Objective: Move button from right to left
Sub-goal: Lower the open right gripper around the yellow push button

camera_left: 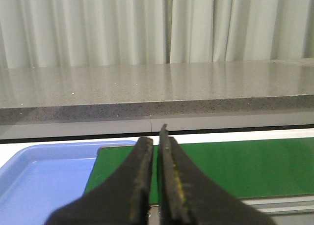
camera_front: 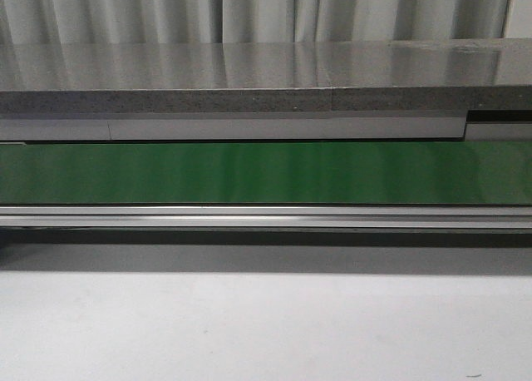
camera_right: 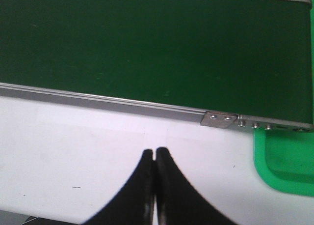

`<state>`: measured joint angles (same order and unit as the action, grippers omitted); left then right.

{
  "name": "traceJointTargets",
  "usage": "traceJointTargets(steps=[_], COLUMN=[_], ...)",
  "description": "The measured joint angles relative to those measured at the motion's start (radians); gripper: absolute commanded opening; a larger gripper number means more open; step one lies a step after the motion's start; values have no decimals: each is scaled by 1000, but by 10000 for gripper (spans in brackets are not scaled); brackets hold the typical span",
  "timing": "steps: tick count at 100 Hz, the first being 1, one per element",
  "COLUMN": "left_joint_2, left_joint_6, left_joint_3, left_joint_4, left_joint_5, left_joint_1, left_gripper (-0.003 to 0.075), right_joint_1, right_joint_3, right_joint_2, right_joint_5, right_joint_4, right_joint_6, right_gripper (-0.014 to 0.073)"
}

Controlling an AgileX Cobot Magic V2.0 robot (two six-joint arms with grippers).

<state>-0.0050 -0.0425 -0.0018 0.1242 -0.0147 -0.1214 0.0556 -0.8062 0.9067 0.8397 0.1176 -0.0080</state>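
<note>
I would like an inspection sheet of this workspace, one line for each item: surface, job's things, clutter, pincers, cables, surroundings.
Surface: white table in front; green belt runs across it behind a metal rail.
Job's things: button, nothing seen in any view.
Clutter: blue tray at one end of the belt; green tray beside the other end; neither shows any contents in its visible part.
Pincers: left pincer shut, holding nothing; right pincer shut, holding nothing, over the white table.
Cables: nothing seen.
Surroundings: grey speckled counter behind the belt; pale curtain behind that.
</note>
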Motion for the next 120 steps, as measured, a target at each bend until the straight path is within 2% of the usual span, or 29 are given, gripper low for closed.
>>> traceJointTargets(steps=[7, 19, 29, 63, 90, 120], left_joint_2=[0, 0, 0, 0, 0, 0], left_joint_6=[0, 0, 0, 0, 0, 0], left_joint_3=[0, 0, 0, 0, 0, 0], left_joint_4=[0, 0, 0, 0, 0, 0], left_joint_5=[0, 0, 0, 0, 0, 0], left_joint_1=[0, 0, 0, 0, 0, 0], left_gripper=[5, 5, 5, 5, 5, 5], right_joint_1=[0, 0, 0, -29, -221, -402], right_joint_3=[0, 0, 0, -53, -224, -380], right_joint_2=[6, 6, 6, 74, 242, 425], right_joint_5=[-2, -12, -19, -91, -85, -50], right_joint_4=[2, 3, 17, 37, 23, 20], right_joint_6=[2, 2, 2, 54, 51, -116], right_gripper=[164, 421, 531, 529, 529, 529])
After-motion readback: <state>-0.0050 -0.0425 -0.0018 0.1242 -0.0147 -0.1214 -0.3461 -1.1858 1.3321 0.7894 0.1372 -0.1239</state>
